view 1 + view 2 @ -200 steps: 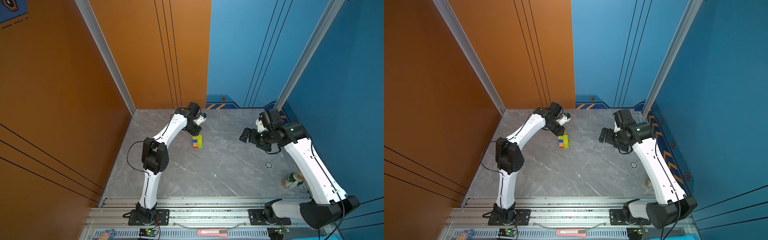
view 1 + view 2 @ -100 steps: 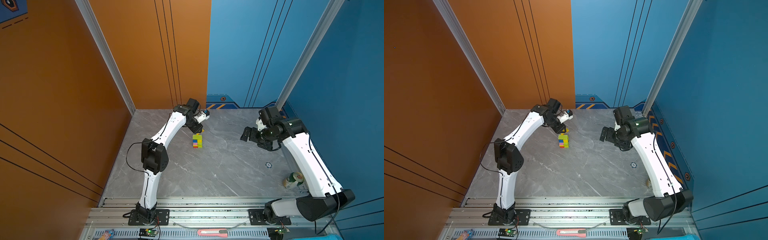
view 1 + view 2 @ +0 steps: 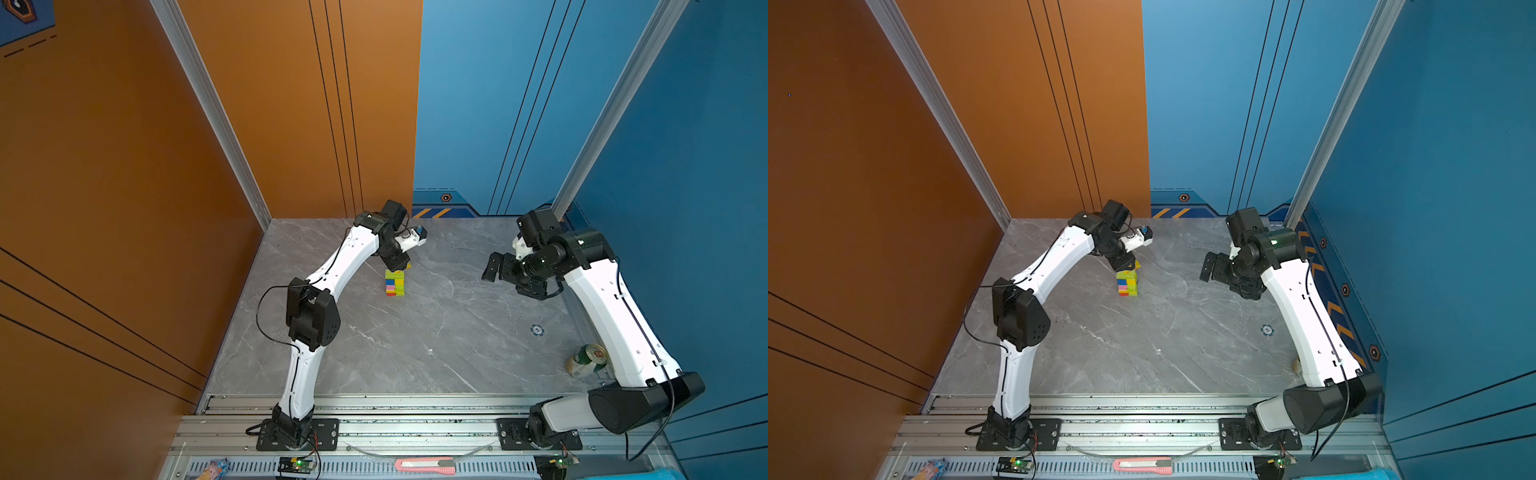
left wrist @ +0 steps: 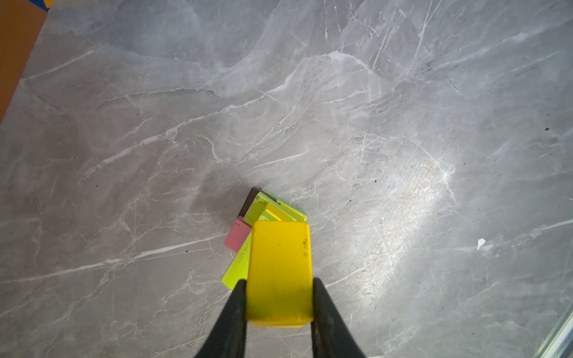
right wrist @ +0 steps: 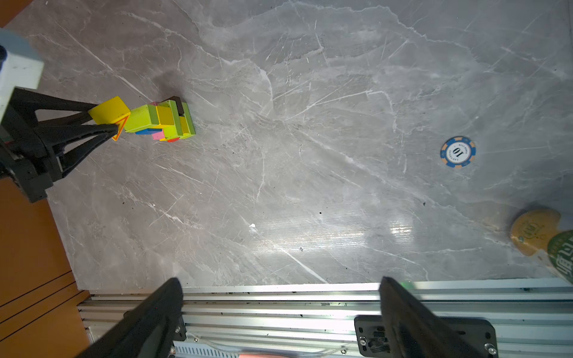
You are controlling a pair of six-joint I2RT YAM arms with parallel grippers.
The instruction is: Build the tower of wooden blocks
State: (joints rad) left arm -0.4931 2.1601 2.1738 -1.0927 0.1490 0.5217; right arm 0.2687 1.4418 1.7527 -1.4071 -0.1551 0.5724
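Shifted slightly right since before, the left gripper (image 4: pixel 279 281) clamps the yellow prism (image 4: pixel 279 263) just above the tower (image 3: pixel 395 282); the right gripper (image 5: pixel 280 280) gapes, farther off.

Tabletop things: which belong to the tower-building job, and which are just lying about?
Part of the job: tower; yellow roof block pinched in the left fingers.
Just lying about: blue poker chip; drinks can; pink box cutter on the front rail.

Bright, even light. White glare shines on the grey marble tabletop (image 5: pixel 387 229) in both wrist views. The black right gripper (image 5: pixel 279 280) looks blurry up close.
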